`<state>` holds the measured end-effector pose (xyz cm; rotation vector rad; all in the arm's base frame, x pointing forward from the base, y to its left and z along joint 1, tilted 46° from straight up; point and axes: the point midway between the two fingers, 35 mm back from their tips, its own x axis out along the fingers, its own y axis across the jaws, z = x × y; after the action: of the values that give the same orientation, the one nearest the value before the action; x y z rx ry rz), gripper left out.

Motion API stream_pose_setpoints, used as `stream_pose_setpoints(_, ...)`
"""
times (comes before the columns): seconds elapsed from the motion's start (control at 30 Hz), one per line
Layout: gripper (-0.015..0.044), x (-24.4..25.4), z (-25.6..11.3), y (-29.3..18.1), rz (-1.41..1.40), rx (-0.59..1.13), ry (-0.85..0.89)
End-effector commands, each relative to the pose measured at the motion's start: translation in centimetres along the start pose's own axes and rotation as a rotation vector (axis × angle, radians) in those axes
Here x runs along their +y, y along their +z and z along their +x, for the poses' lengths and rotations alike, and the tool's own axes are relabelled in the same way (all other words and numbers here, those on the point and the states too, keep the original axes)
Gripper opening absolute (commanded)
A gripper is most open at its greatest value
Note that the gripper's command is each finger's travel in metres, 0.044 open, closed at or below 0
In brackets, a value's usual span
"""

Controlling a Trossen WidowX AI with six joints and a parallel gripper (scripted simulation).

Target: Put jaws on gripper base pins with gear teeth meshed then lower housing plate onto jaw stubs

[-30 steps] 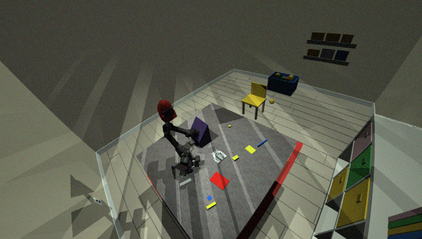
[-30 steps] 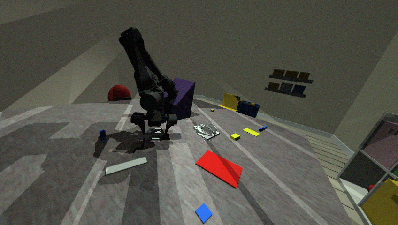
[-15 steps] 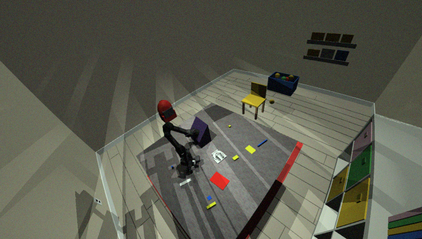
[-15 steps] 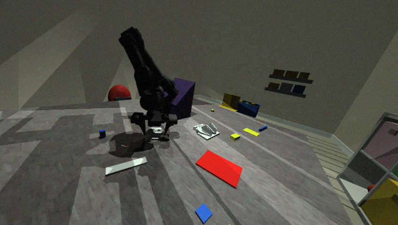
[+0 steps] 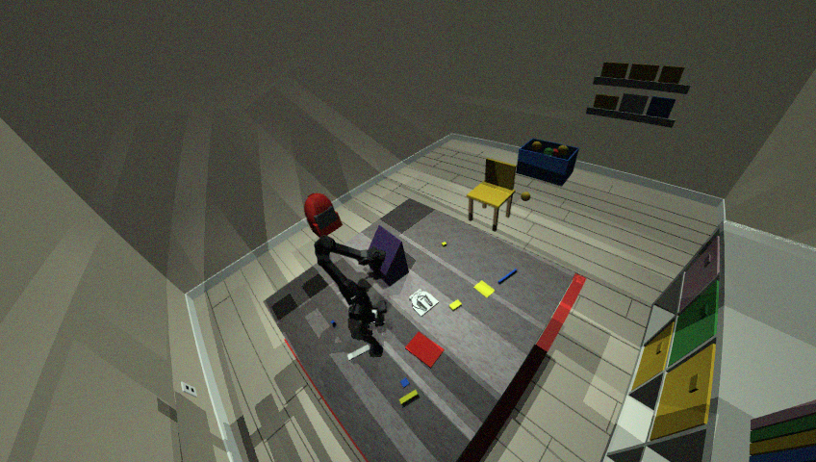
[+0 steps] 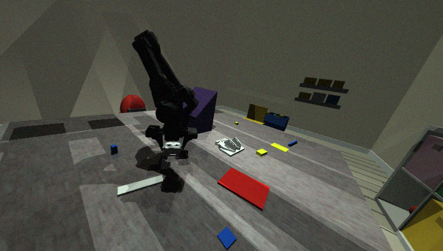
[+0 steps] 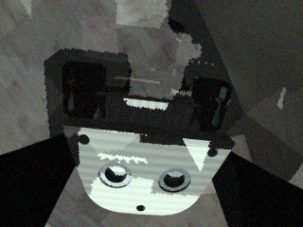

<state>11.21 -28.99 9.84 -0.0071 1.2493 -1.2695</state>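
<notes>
The housing plate [image 5: 374, 315] [image 6: 172, 150] [image 7: 142, 200] is pale, with two ringed holes and a dark rear part bearing two black blocks. My gripper [image 5: 372, 316] [image 6: 172, 148] [image 7: 147, 144] is shut on its side edges. I cannot tell whether it touches the mat. The white gripper base [image 5: 422, 313] [image 6: 231, 153] lies to the right of my gripper in the top and exterior views, outside the wrist view. Two grey jaws [image 5: 422, 300] [image 6: 232, 144] lie side by side on it. Their pins and gear teeth are too small to judge.
A purple wedge [image 5: 388, 257] [image 6: 203, 116] stands behind the arm. A red panel [image 5: 423, 348] [image 6: 244, 188] lies in front of the base, a yellow block [image 5: 455, 305] [image 6: 261, 152] to its right. A white bar [image 5: 358, 351] [image 6: 139, 185] lies near my gripper, a blue cube [image 6: 114, 149] further left.
</notes>
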Motion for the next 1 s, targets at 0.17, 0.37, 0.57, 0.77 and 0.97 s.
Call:
stream_pose_setpoints(0.17, 0.0351, 0.1, -0.4, 0.1, 0.000, 0.001, 0.001)
stream_pose_setpoints(0.37, 0.0351, 0.2, -2.3, 0.2, 0.000, 0.002, 0.006)
stream_pose_setpoints(0.57, 0.0351, 0.3, -4.2, 0.3, -0.001, 0.003, 0.008)
stream_pose_setpoints(0.77, 0.0351, 0.2, -6.1, 0.2, -0.003, 0.001, 0.008)
stream_pose_setpoints(0.97, 0.0351, 0.1, -7.2, 0.0, -0.005, 0.000, 0.007)
